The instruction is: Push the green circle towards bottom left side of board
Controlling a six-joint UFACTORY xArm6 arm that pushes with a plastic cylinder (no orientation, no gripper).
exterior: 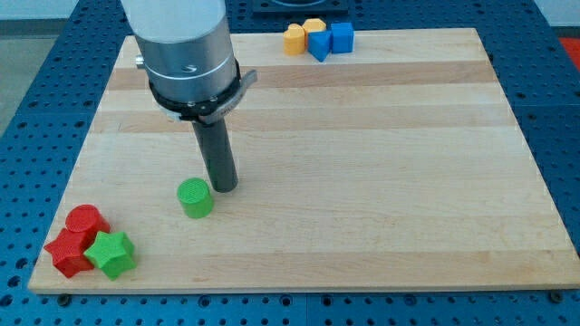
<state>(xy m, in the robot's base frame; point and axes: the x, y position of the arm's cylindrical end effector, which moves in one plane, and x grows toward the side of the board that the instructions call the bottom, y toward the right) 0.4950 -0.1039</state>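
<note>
Single raised view, angled down over the whole board point(362, 181).

No readable text, labels or numbers anywhere.

A silver-grey cylindrical arm housing point(186, 45) with a black collar ends in a straight dark rod point(217, 154).

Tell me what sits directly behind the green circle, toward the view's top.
Just up and right of the green circle stands my tip, close beside it; contact cannot be judged. Bare wooden board lies beyond. The rod hides the strip of board directly behind itself.
</note>
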